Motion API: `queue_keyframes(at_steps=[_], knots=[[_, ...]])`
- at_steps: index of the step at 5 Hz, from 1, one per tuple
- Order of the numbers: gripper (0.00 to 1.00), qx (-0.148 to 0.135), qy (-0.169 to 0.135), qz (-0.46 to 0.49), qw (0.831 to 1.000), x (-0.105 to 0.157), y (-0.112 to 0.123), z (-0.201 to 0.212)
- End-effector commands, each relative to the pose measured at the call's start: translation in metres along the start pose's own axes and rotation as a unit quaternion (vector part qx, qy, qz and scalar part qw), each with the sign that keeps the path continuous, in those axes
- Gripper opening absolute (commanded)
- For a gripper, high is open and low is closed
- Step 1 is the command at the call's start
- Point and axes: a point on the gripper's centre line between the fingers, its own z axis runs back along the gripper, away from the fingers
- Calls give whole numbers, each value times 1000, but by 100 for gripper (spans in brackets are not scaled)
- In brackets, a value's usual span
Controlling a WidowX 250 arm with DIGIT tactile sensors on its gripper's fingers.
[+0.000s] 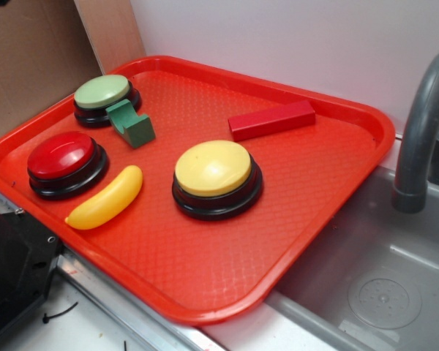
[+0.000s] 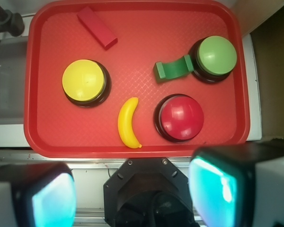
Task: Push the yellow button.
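The yellow button [image 1: 213, 167], a pale-yellow dome on a black round base, sits near the middle of the red tray [image 1: 205, 285]. In the wrist view the yellow button [image 2: 84, 81] lies at the left of the tray [image 2: 38, 137]. My gripper [image 2: 132, 194] is open and empty, high above the near edge of the tray, over the robot base. Its two fingers, with cyan pads [image 2: 54, 201], stand wide apart at the bottom of the wrist view. The gripper does not show in the exterior view.
On the tray are a red button [image 1: 61, 156], a light-green button [image 1: 102, 93], a yellow toy banana [image 1: 106, 198], a green block [image 1: 130, 123] and a red block [image 1: 271, 120]. A grey sink [image 1: 380, 292] with a faucet [image 1: 424, 124] is to the right.
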Motion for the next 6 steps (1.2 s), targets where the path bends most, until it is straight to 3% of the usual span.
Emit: queue_keyframes(at_steps=[1,2,3,4,5,6], knots=[[100,0,0,0,1000,0,0,0],[100,49,17,-99,994,45,-16,-49],[100,36,6,-193,981,75,-44,-92],[100,33,7,-240,970,85,-49,-132],[100,2,17,-298,954,83,-50,-166],[100,-1,25,-329,944,73,-50,-193]])
